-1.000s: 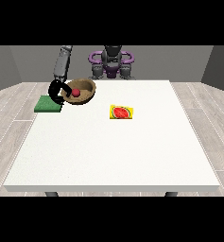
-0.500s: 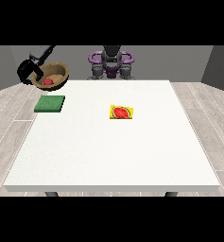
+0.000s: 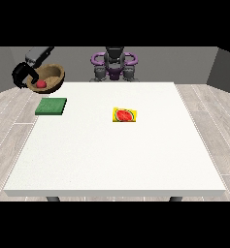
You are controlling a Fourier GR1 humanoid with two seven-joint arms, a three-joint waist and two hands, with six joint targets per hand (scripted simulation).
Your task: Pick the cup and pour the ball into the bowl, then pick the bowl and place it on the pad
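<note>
Bowl (image 3: 47, 78), with the red ball (image 3: 41, 84) inside, hangs in the air beyond the table's far left corner, held by the hand at the view's left (image 3: 23, 73), whose dark fingers curl round its near rim. A second ago it sat over the table beside the pad (image 3: 51, 106); it has since swung up and outward, past the edge. The pad now lies below the fingers and toward the camera, with nothing on it. Judging by this, pouring is done but the bowl has drifted off target and must come back down over the pad. No cup shows. The other hand is just in sight at the top right. A watermelon card (image 3: 125, 115) lies mid-table (image 3: 116, 160); grey walls and a pale plank floor surround it.
</note>
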